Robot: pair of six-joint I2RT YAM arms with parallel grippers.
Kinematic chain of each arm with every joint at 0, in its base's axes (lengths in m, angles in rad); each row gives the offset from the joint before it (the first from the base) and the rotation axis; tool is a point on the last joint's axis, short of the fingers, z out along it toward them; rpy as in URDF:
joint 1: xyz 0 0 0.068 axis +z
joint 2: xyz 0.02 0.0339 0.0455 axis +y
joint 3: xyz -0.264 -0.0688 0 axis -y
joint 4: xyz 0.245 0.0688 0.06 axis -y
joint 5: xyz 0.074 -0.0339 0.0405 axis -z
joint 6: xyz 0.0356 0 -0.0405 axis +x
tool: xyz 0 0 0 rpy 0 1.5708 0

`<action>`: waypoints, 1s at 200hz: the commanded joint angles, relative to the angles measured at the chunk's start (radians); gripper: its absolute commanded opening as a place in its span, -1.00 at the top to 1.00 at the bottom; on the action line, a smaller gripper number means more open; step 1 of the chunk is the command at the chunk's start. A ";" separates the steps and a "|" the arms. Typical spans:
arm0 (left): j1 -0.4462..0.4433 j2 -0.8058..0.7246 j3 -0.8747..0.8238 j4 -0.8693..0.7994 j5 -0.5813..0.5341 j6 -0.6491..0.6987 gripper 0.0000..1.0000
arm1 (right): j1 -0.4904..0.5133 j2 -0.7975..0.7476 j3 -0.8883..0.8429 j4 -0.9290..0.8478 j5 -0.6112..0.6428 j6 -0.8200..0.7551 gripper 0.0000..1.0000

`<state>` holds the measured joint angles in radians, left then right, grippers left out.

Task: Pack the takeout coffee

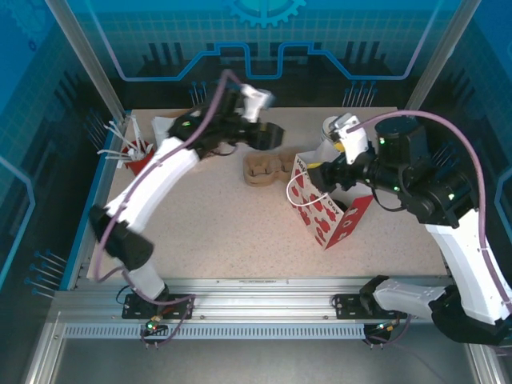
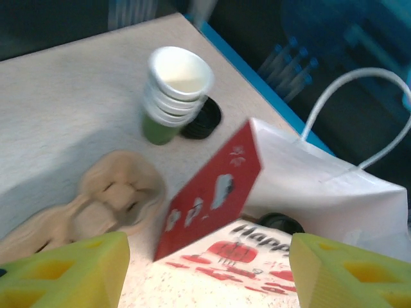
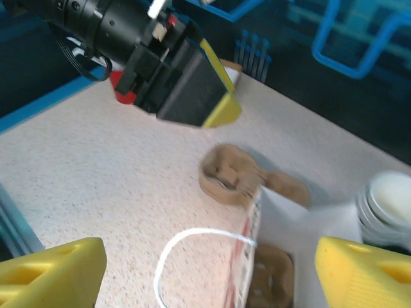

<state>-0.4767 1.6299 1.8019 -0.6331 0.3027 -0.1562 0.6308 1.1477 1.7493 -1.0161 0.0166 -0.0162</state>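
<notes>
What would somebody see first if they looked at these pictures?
The red-and-white paper bag stands open right of the middle of the table, its white handle looping up. Beside it lies a brown cardboard cup carrier, and a stack of mostly white paper cups stands at the far edge.

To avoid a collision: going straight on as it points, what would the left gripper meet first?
The left gripper would probably meet the paper bag first, at its red side panel; depth is unclear.
</notes>
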 commanded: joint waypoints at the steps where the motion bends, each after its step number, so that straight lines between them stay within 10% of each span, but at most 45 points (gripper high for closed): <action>1: 0.134 -0.177 -0.184 0.098 -0.088 -0.118 -0.35 | 0.101 0.058 -0.024 0.159 0.052 -0.052 -0.71; 96: 0.645 -0.215 -0.317 -0.084 -0.341 -0.101 -0.32 | 0.196 0.202 -0.077 0.316 -0.040 -0.106 -0.76; 200: 0.600 0.090 -0.091 -0.233 -0.425 0.039 -0.13 | 0.170 0.193 -0.160 0.356 -0.088 -0.111 -0.79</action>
<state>0.1371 1.6745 1.6520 -0.8078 -0.0677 -0.1757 0.8104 1.3479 1.6001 -0.6857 -0.0399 -0.1169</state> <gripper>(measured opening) 0.571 0.893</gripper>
